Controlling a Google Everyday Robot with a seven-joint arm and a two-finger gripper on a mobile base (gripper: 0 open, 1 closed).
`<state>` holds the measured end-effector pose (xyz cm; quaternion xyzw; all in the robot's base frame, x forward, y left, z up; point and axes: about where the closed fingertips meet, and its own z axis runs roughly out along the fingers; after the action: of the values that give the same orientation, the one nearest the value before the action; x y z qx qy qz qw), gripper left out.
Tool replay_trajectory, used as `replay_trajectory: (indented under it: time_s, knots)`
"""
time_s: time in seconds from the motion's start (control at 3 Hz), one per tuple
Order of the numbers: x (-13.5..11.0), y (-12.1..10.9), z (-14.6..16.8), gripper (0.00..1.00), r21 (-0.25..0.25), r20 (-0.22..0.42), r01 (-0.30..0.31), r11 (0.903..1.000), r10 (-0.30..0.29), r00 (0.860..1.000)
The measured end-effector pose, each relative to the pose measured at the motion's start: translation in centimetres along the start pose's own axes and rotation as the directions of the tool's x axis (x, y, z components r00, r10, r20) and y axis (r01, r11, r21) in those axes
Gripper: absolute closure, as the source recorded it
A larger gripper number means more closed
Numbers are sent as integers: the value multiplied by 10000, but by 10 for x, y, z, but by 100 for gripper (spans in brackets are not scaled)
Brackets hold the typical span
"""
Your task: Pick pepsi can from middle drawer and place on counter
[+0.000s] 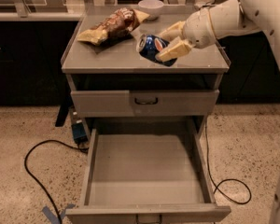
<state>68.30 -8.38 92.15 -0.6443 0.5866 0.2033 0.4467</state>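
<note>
The scene is dim with a warm, yellowish cast. Light falls from above: the counter carries a pale sheen across its middle and towards its back edge. The bag throws a dark shadow towards the front-right. The tool, clamped on the can over the counter's right half near the front edge, is lit from the top. The arm is the brightest area, almost washed out. The drawer is shaded at its back and lighter in front. The cabinets on either side are nearly black.
</note>
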Motion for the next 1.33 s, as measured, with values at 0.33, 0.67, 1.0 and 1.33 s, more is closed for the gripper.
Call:
replay_trajectory:
  time_s: [0.33,0.67,1.0,1.33]
  knots:
    - [-11,-15,-17,100,488,131,192,9986,-198,9997]
    - [-12,-17,-14,100,460,97,244,9986,-249,9996]
    - [-9,-37,-12,100,626,-196,472,9969,-460,9987]
    - [2,-72,-8,100,866,-1244,772,9932,-661,9900]
